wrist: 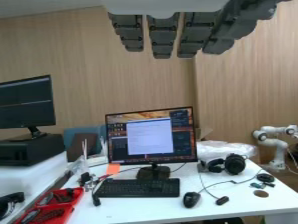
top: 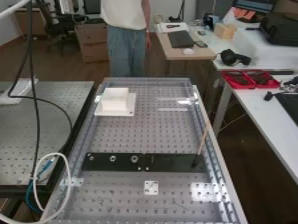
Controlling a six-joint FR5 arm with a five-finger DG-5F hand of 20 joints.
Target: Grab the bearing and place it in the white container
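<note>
In the high view a black plate [top: 169, 162] lies across the bench, with several small metal round pieces on its left half. The largest of these, a ring-shaped bearing [top: 134, 159], sits left of the plate's middle. The white container [top: 115, 103] stands farther up the bench, towards its far left corner, apart from the plate. In the wrist view the hand [wrist: 162, 36] has its dark grey fingers straight and spread a little, holding nothing, with a desk and a wall beyond them.
A thin stick [top: 203, 139] rises at the black plate's right end. A small white square plate [top: 151, 187] lies nearer the bench's front. Black cables and a white hose [top: 65, 192] loop along the left side. Red trays [top: 249, 80] rest on the right-hand desk.
</note>
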